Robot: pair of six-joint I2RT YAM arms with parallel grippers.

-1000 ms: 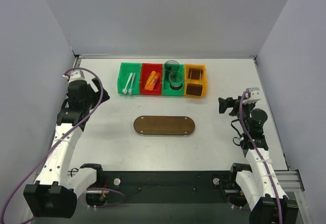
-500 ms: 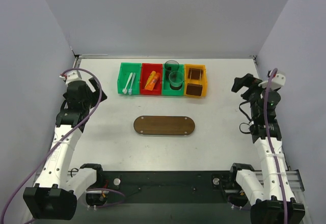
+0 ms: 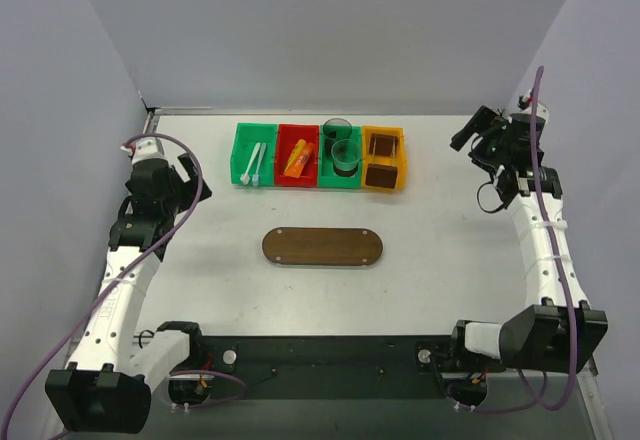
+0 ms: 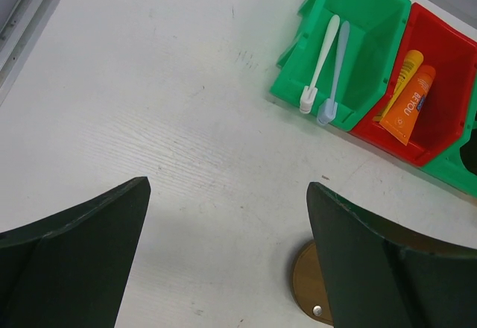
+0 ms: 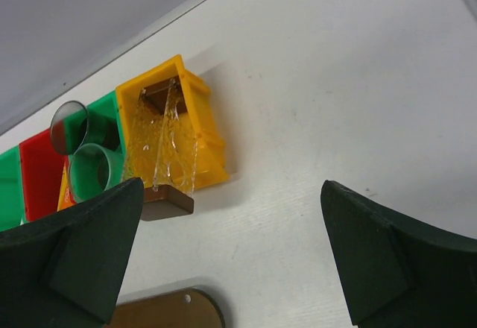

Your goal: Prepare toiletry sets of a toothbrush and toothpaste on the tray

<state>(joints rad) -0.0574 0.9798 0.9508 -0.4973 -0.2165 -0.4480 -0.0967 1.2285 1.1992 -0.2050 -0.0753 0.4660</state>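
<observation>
Two slim pale toothbrushes (image 3: 252,164) lie side by side in the left green bin (image 3: 240,150); the left wrist view shows them too (image 4: 322,56). An orange toothpaste tube (image 3: 298,159) and a yellow one beside it lie in the red bin (image 3: 284,140), also in the left wrist view (image 4: 411,103). The brown oval tray (image 3: 322,247) lies bare mid-table; its end shows in the left wrist view (image 4: 304,287) and right wrist view (image 5: 168,313). My left gripper (image 3: 192,182) (image 4: 227,186) is open and empty, left of the bins. My right gripper (image 3: 466,132) (image 5: 231,186) is open and empty at the far right.
A green bin with two green cups (image 3: 342,148) and a yellow bin (image 3: 384,157) holding brown blocks in clear wrap stand right of the red bin. One brown block (image 5: 165,203) shows at the yellow bin's near end. Grey walls close in the table.
My right arm has swung up and slightly away from the middle right to the far right, gripper turned toward the bins. My left arm has barely moved.
</observation>
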